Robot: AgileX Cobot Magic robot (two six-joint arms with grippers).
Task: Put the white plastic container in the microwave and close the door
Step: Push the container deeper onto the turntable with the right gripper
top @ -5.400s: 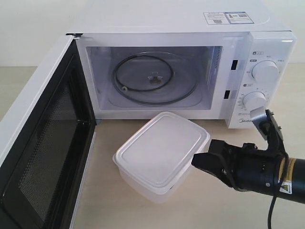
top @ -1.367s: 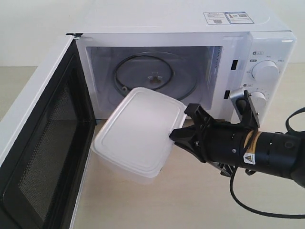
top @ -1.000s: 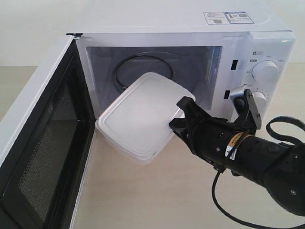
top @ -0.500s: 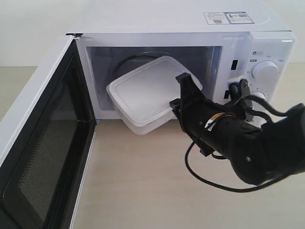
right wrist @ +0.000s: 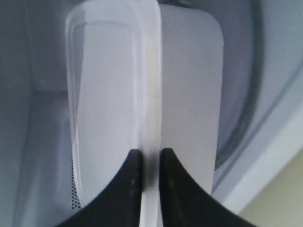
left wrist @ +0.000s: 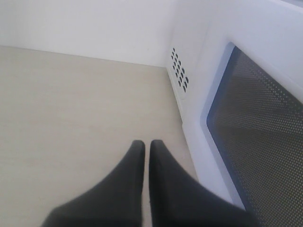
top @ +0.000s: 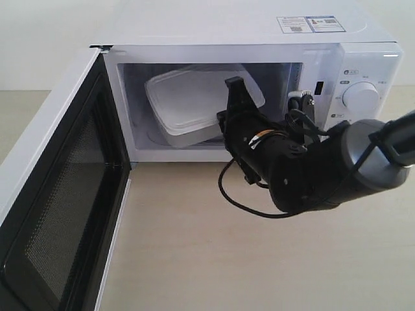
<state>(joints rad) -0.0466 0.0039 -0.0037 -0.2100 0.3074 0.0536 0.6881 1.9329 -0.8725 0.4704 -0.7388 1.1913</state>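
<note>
The white plastic container (top: 194, 103) is inside the cavity of the microwave (top: 246, 32), tilted with its lid facing the opening. The right gripper (right wrist: 150, 156) reaches through the opening, its jaws clamped on the container's rim. It looks held above the floor of the cavity, not set down, though the contact underneath is hidden. The carrying-in looks nearly done. What is left is to lower it, let go and pull the arm clear. The door (top: 58, 194) stands wide open, untouched. The left gripper (left wrist: 143, 147) hangs over the desk (left wrist: 71, 104) beside the door, jaws together and empty.
</note>
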